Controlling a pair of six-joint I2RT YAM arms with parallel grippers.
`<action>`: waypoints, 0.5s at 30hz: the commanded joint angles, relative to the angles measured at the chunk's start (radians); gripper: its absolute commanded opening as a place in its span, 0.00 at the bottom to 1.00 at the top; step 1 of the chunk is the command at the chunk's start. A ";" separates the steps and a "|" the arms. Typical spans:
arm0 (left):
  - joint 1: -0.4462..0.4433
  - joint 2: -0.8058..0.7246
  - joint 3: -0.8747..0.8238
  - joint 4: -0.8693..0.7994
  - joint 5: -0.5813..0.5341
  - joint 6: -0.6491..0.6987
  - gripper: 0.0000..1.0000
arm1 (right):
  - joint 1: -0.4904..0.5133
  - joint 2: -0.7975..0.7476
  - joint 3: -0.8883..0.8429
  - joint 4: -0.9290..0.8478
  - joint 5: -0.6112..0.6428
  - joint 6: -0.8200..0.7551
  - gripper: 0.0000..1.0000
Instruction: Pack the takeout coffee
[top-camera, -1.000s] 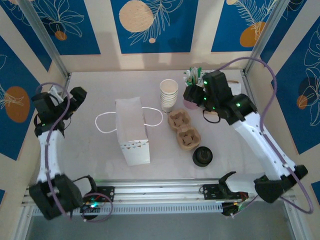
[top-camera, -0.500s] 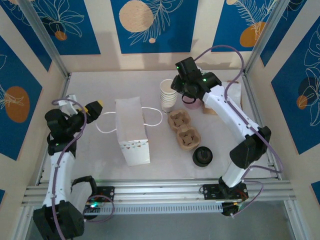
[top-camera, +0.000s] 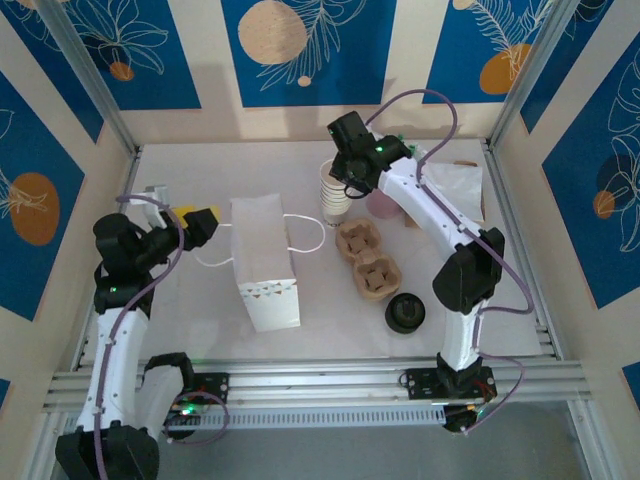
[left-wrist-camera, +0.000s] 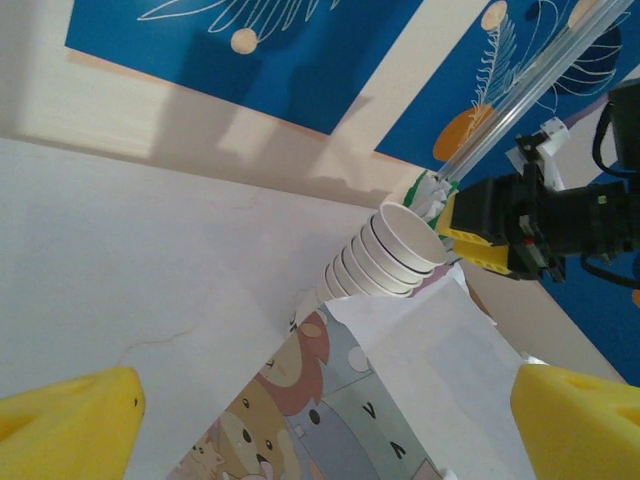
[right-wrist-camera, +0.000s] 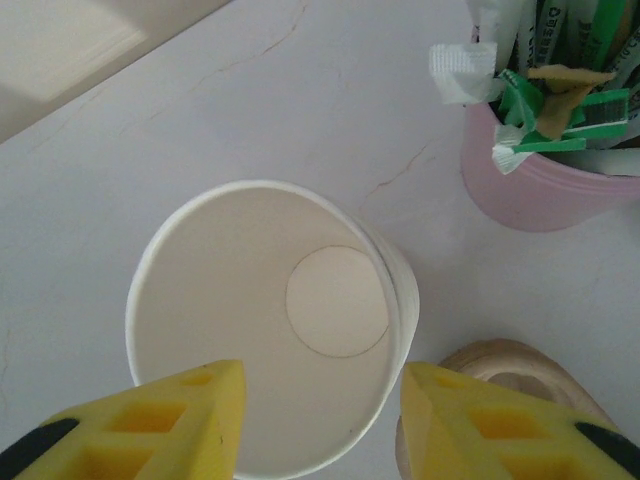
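White paper cups (top-camera: 337, 190), nested in a tapered stack, are stood upright toward the far side of the bench (top-camera: 200, 310), just beside the moulded cardboard carrier (top-camera: 367, 258). The right gripper (top-camera: 347, 172) is held directly over the stack. In its wrist view the open mouth of the top cup (right-wrist-camera: 270, 320) is looked into at a slant, so the stack's long axis is not lined up with the gripper. The yellow jaws are spread apart, one to each side of the rim, and nothing is gripped; whether the rim is touched cannot quite be told. The right arm is judged much the nearer for the pick. The left gripper (top-camera: 200, 225) is placed by the looped handle of the flat white paper bag (top-camera: 264, 262), its jaws likewise released and empty, with the bag's printed face seen between them. A glossy pink pot (right-wrist-camera: 545, 170) of sachets is stood just beside the cups, and a black lid (top-camera: 405, 312) is laid near the carrier's near end.
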 joint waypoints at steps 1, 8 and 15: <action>-0.016 -0.006 -0.002 0.007 0.032 -0.003 0.95 | 0.011 0.014 0.039 -0.052 0.070 0.031 0.46; -0.029 -0.001 -0.008 0.014 0.026 -0.008 0.94 | 0.013 0.010 0.020 -0.071 0.119 0.034 0.45; -0.034 -0.006 -0.013 0.017 0.024 -0.010 0.93 | 0.014 0.017 0.008 -0.035 0.091 0.023 0.34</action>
